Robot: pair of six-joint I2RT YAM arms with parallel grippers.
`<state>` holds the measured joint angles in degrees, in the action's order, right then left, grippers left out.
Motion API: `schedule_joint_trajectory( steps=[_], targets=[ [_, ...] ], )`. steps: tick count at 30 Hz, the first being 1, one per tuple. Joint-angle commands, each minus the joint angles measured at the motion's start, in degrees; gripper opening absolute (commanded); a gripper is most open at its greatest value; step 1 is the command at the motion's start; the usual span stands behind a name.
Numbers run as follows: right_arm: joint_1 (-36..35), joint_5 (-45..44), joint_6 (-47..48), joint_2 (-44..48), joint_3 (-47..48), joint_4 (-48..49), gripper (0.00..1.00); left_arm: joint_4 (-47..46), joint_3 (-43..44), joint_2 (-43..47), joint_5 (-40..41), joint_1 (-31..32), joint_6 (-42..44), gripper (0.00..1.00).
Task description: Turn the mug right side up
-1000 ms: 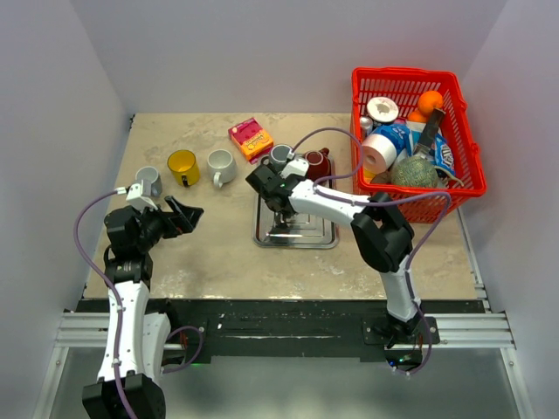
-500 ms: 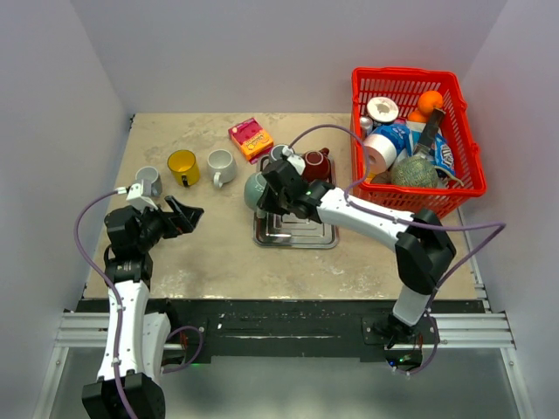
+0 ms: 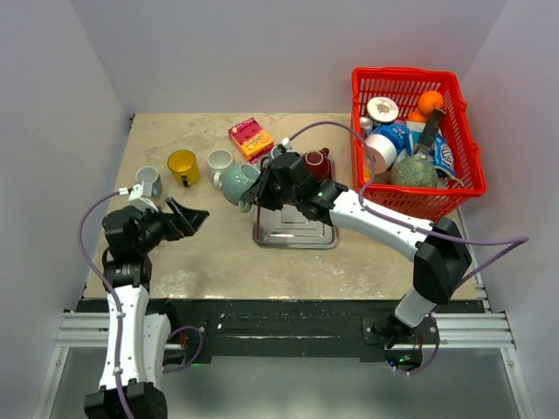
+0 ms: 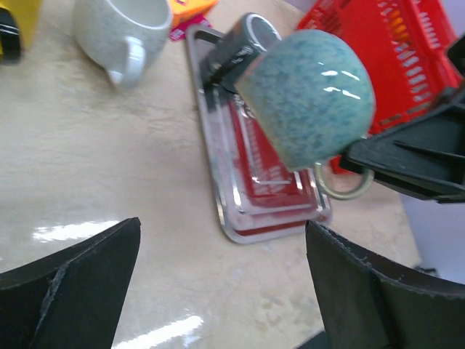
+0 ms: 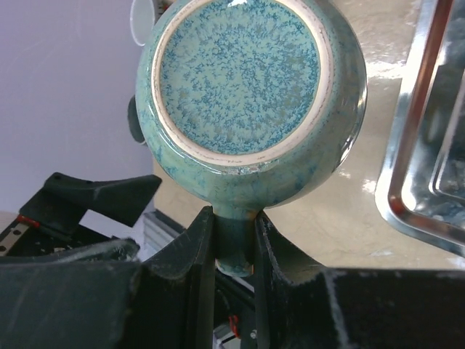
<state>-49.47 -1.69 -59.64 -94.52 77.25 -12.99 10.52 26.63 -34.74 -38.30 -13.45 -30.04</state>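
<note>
The right pincer (image 5: 233,243) has swung the speckled teal ceramic mug (image 5: 247,94) off the metal tray (image 3: 288,232) beside it, pinching its handle. The mug is tilted, not yet upright; the left pincer (image 3: 190,213) is spread.

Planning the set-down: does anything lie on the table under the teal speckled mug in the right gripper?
Nothing visible. The teal speckled ceramic mug hangs above bare beige tabletop, between the steel tray and the white mug.

Robot lab cell: blank white walls (image 3: 262,52), aluminium rail (image 3: 480,330), staged tabletop (image 3: 227,262)
</note>
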Motion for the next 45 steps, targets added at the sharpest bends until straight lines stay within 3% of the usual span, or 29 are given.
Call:
schedule_joint_trajectory(
  steps=[1,8,20,25,30,45],
  targets=[
    [0.1,4.5,-2.4,5.7,2.0,14.8,0.00,0.2,3.5,2.4,-10.6,-0.3,-6.7,0.99],
    [0.1,11.7,-8.5,8.0,0.0,26.9,0.00,1.1,8.5,2.4,-16.6,1.0,-11.9,0.99],
    [0.1,18.5,-13.6,7.8,-3.1,43.7,0.00,-21.9,3.3,3.3,-22.1,2.7,-35.5,0.99],
    [0.0,20.0,-13.7,8.2,-5.1,48.8,0.00,-25.7,4.0,2.7,-20.0,2.9,-40.4,0.99],
    [-0.3,21.1,-16.8,7.4,-6.7,55.0,0.00,-37.1,0.2,2.8,-16.8,3.3,-52.3,0.89],
    [-6.0,18.2,-22.6,2.3,-8.7,66.4,0.00,-42.2,-3.3,4.4,-7.8,6.2,-57.8,0.70]
  ],
)
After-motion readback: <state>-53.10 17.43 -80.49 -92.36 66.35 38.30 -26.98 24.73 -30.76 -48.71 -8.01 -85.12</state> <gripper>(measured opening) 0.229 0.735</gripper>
